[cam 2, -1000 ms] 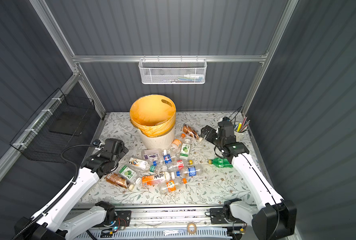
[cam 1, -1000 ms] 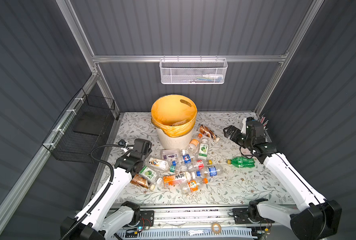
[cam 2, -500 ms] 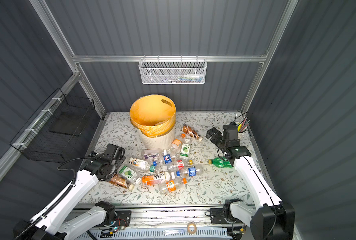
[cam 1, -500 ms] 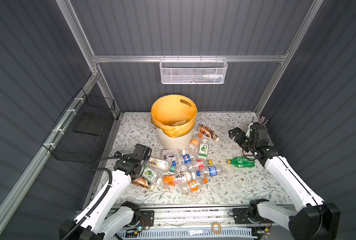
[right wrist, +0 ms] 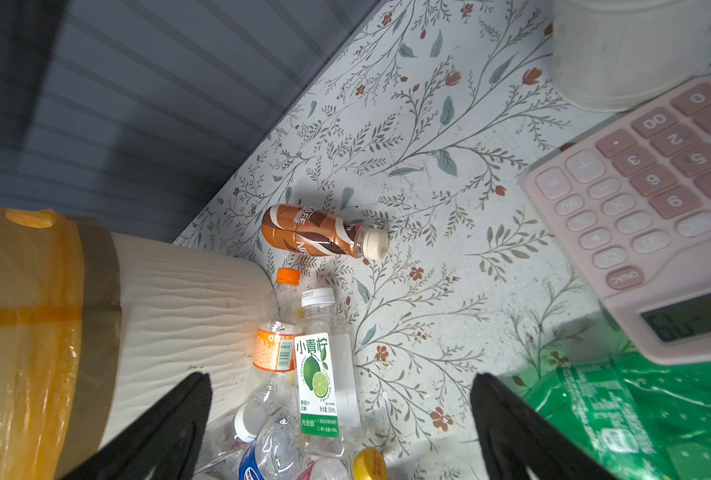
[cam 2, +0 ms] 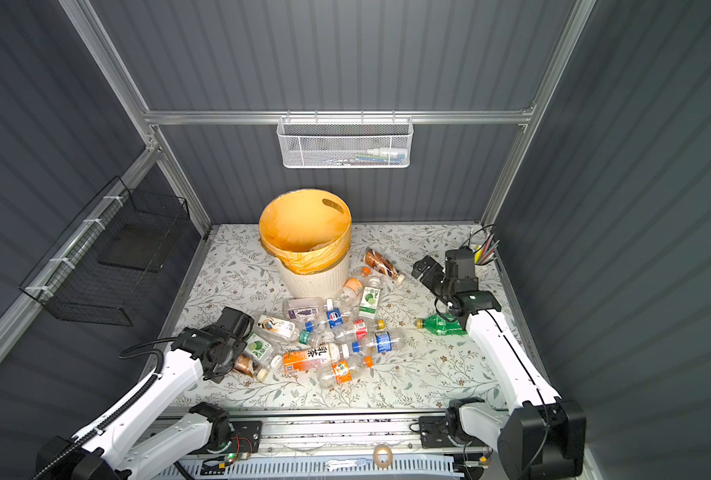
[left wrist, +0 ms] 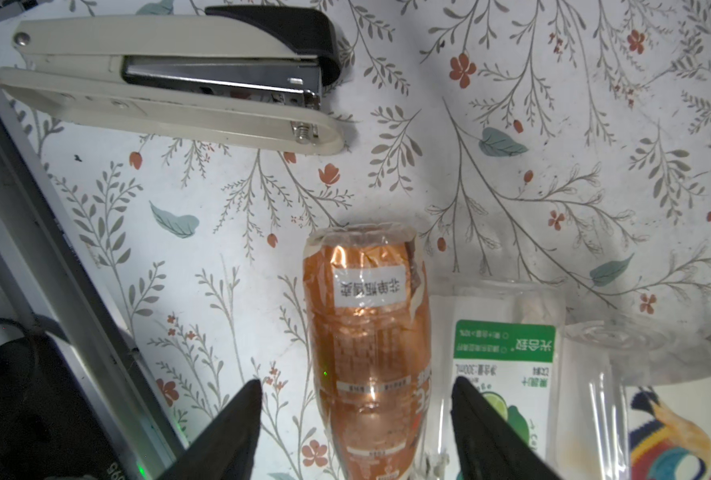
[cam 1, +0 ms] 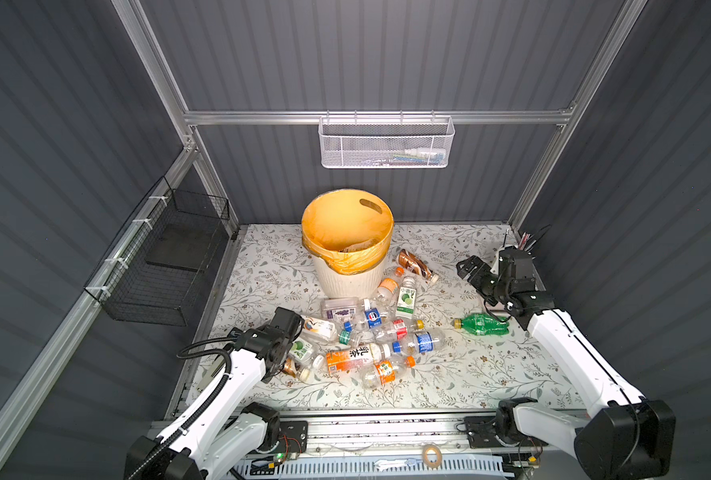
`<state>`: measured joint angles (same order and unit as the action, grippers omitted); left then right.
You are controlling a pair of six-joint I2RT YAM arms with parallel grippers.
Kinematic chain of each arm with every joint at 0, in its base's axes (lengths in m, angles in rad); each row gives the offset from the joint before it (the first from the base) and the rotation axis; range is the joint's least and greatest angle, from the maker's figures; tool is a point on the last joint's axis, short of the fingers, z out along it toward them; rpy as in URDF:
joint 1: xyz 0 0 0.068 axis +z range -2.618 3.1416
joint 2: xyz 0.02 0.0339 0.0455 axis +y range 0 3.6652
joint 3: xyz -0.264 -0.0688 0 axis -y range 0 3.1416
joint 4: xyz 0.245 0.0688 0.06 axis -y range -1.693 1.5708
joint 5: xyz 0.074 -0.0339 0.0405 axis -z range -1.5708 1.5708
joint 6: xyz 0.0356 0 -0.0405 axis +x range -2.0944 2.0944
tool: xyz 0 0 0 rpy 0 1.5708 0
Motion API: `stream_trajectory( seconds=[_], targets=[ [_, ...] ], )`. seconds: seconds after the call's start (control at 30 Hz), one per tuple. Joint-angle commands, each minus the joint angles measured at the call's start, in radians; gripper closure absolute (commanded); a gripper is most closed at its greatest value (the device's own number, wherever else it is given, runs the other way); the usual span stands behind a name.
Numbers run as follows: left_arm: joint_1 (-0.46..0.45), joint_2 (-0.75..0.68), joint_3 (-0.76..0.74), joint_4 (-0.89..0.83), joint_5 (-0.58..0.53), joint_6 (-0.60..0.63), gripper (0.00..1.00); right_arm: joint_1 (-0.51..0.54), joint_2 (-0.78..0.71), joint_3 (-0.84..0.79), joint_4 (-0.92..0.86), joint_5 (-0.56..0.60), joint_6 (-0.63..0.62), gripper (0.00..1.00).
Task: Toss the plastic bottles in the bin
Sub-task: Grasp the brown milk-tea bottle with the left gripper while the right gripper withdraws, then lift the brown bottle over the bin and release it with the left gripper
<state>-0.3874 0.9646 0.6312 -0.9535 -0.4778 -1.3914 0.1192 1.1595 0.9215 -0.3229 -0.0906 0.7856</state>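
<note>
L gripper [left wrist: 354, 384] jaws spread astride brown bottle [left wrist: 362, 316], no contact. R gripper [right wrist: 341, 375] jaws wide apart, gripping nothing. Other bottles [cam 1: 370, 318] lie at 6 o'clock of bin [cam 1: 347, 282]; brown bottle at their 8 o'clock edge.

Floral tabletop [cam 1: 449, 374], dark grey ribbed walls [cam 1: 366, 54] on three sides of it, aluminium frame bar [cam 1: 262, 117] above its far edge, white mesh basket [cam 1: 387, 145] hung there, black wire basket [cam 1: 158, 266] off its left edge

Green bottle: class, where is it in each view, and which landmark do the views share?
In a top view: green bottle right of the pile, by the right arm.
In a top view: green bottle likewise.
Left wrist: not in it.
Right wrist: green bottle beside the calculator.
Landmark: the bin, except left wrist.
</note>
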Motion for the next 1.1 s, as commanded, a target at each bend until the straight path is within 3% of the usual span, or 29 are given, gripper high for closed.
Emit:
stream_trajectory(
  seconds=[0.0,0.23,0.53,0.67,0.93,1.07],
  targets=[
    [-0.004,0.034,-0.028,0.023,-0.006,0.012,0.35,-0.006,0.014,0.018,-0.021,-0.009,0.012,0.01],
    [-0.001,0.057,-0.108,0.135,0.043,0.028,0.42,-0.007,0.039,0.042,-0.060,-0.020,0.001,0.01],
    [0.001,0.044,-0.151,0.167,0.051,0.036,0.35,-0.007,0.045,0.039,-0.058,-0.022,0.009,0.01],
    [0.002,0.031,-0.157,0.174,0.060,0.037,0.46,-0.010,0.042,0.039,-0.059,-0.021,0.008,0.01],
    [0.002,-0.094,0.008,0.048,-0.063,0.097,0.53,-0.048,0.004,0.018,-0.090,0.021,-0.014,0.01],
    [0.002,-0.114,0.203,0.030,-0.161,0.245,0.54,-0.087,-0.034,-0.040,-0.098,0.047,-0.004,0.01]
  ],
)
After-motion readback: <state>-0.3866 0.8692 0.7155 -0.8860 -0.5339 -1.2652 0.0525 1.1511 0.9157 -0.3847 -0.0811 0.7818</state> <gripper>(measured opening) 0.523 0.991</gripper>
